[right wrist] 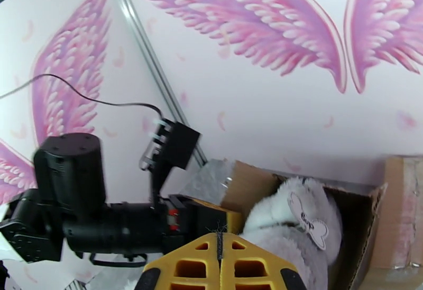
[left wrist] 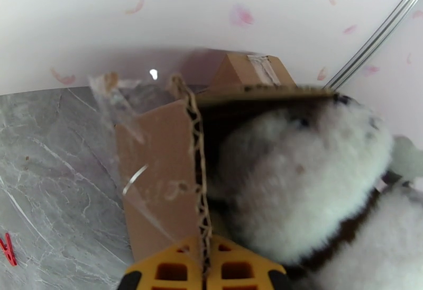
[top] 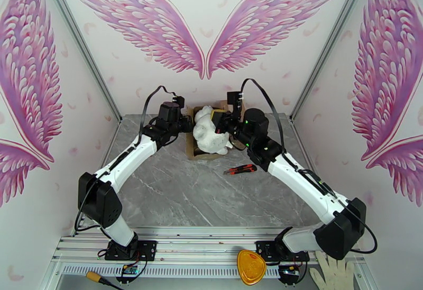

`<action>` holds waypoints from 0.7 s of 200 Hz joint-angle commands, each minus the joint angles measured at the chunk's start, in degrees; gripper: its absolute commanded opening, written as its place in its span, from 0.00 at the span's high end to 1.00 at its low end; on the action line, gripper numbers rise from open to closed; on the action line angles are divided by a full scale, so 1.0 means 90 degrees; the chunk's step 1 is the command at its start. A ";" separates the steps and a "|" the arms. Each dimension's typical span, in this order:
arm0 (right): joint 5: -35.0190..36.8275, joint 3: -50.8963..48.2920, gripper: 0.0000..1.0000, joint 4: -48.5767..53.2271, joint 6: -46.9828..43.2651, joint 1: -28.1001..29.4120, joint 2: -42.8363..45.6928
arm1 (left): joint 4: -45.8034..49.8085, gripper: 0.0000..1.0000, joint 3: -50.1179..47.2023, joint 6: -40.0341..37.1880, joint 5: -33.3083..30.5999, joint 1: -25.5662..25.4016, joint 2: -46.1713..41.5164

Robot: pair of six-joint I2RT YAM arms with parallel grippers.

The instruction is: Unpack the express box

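Top view: left gripper [top: 187,124] sits at the left wall of the express box [top: 191,152]. Right gripper [top: 219,121] is against the plush toy [top: 210,133], which bulges out between both hands.

Left wrist: fingers clamped on the flap [left wrist: 158,169], along its corrugated edge, with plush just right of them. Risk: a hard pull tears the cardboard or drags the box.

Right wrist: jaws fully closed, plush just ahead. Stray fibres sit at the seam, so I cannot tell if fur is pinched. Risk: a thin grip slips. The box interior is hidden under plush, and the finger bases are cut off.

A white glove [top: 332,271] lies at the near right corner, an orange disc [top: 251,267] just left, pink wings [top: 153,21] on the walls.
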State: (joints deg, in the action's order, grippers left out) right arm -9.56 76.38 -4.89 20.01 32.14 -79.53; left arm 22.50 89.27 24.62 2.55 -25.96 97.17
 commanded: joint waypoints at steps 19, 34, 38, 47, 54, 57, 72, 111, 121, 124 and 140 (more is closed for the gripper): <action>0.0029 0.0336 1.00 0.0075 -0.0191 -0.0005 -0.0092 | 0.0361 1.00 0.0392 0.0142 0.0189 0.0093 0.0169; 0.0190 0.0429 1.00 0.0366 -0.0146 -0.0029 -0.0301 | 0.0389 1.00 0.0409 0.0155 0.0222 0.0127 0.0160; 0.0193 0.0434 1.00 0.0410 -0.0143 -0.0034 -0.0365 | 0.0400 1.00 0.0411 0.0162 0.0230 0.0135 0.0161; 0.0231 0.0440 1.00 0.0524 -0.0131 -0.0032 -0.0529 | 0.0410 1.00 0.0402 0.0204 0.0256 0.0166 0.0168; 0.0196 0.0429 1.00 0.0558 -0.0075 -0.0041 -0.0650 | 0.0419 1.00 0.0389 0.0231 0.0293 0.0195 0.0179; 0.0150 0.0421 1.00 0.0575 -0.0050 -0.0054 -0.0698 | 0.0424 1.00 0.0388 0.0236 0.0307 0.0207 0.0188; -0.0034 0.0424 1.00 0.0702 0.0079 -0.0058 -0.0866 | 0.0482 1.00 0.0401 0.0269 0.0360 0.0254 0.0209; -0.0251 0.0982 0.45 0.1953 -0.0056 -0.0022 -0.1119 | 0.0376 1.00 0.0330 0.0160 0.0527 0.0282 0.0096; -0.0200 0.1162 0.39 0.2380 -0.0154 0.0010 -0.1250 | 0.0329 1.00 0.0307 0.0133 0.0554 0.0272 0.0056; -0.0155 0.1225 0.37 0.2523 -0.0176 0.0020 -0.1302 | 0.0316 1.00 0.0311 0.0128 0.0552 0.0263 0.0047; -0.0045 0.1534 0.31 0.3135 -0.0333 0.0100 -0.1515 | 0.0331 1.00 0.0324 0.0078 0.0543 0.0238 0.0015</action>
State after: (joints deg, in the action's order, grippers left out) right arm -10.70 84.97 12.56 19.09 32.12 -90.85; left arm 26.24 90.48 26.00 5.82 -23.38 98.50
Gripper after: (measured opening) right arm 0.654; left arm 0.068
